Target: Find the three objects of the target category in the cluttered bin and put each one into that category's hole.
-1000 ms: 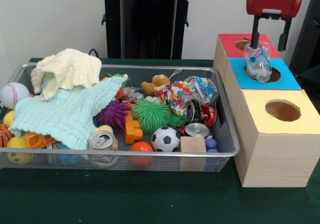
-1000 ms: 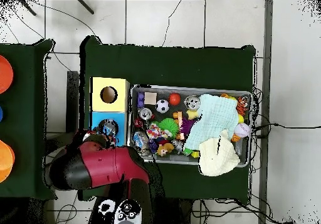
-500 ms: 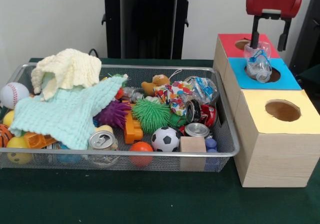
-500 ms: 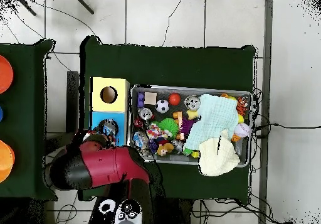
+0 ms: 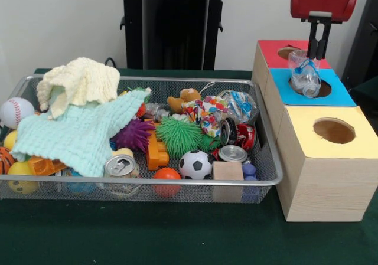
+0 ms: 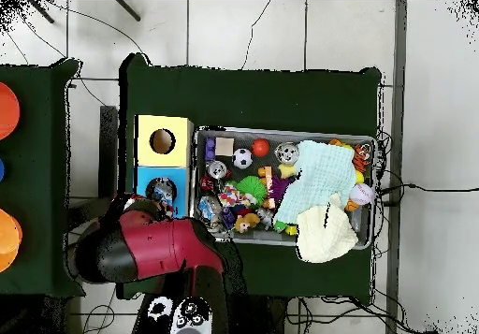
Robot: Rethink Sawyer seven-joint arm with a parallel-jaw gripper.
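Observation:
A crumpled clear bottle (image 5: 304, 74) with blue print leans in the blue-surround hole (image 5: 323, 90), half sticking out; it also shows in the overhead view (image 6: 161, 193). My gripper (image 5: 319, 48) hangs just above and behind it, fingers shut together and empty, apart from the bottle. The wire-mesh bin (image 5: 147, 182) holds another clear bottle (image 5: 238, 105) with blue label at its back right corner. A third clear bottle (image 5: 155, 110) lies partly hidden beside the green cloth.
The red-surround hole (image 5: 286, 52) is behind the blue one and the yellow-surround hole (image 5: 333, 130) in front. The bin holds cans (image 5: 233, 154), balls, a spiky green toy (image 5: 178, 136), a wooden block and two knit cloths (image 5: 80, 129). My arm (image 6: 150, 248) covers the red box from overhead.
The gripper's fingers, spread wide on either side above the bottle before, have closed together. The bottle stays resting in the blue hole.

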